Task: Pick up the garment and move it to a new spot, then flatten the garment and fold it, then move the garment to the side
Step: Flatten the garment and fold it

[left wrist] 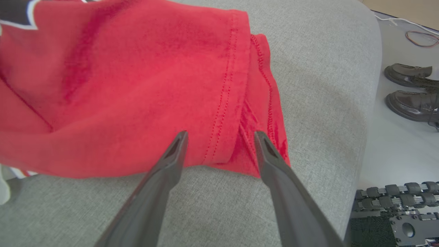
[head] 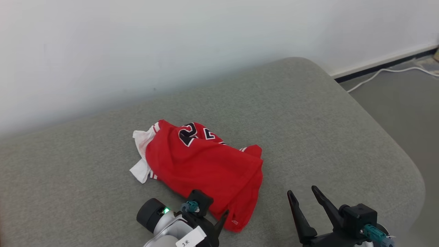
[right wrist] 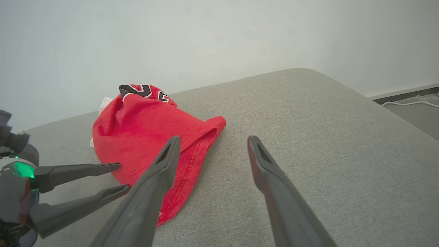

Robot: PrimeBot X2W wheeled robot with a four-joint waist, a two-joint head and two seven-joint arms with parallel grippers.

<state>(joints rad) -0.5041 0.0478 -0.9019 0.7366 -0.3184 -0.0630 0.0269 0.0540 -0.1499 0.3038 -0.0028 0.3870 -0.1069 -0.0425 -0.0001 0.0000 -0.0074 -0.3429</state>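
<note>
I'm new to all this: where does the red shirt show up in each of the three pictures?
Head view: the red shirt lies crumpled below centre on the grey cushion.
Left wrist view: it covers the upper left and middle.
Right wrist view: it sits left of centre.
Shared landmark: its black print with white edging, at the shirt's far end, the top left corner, and the shirt's top, respectively.

A white tag [head: 190,239] on the robot's left forearm [head: 164,228], at six o'clock in the head view, shows a "3" and a star-like mark, while the red garment [head: 205,168] bears black, white-edged characters [head: 189,133] at its twelve-o'clock end, partly hidden by creases.
</note>
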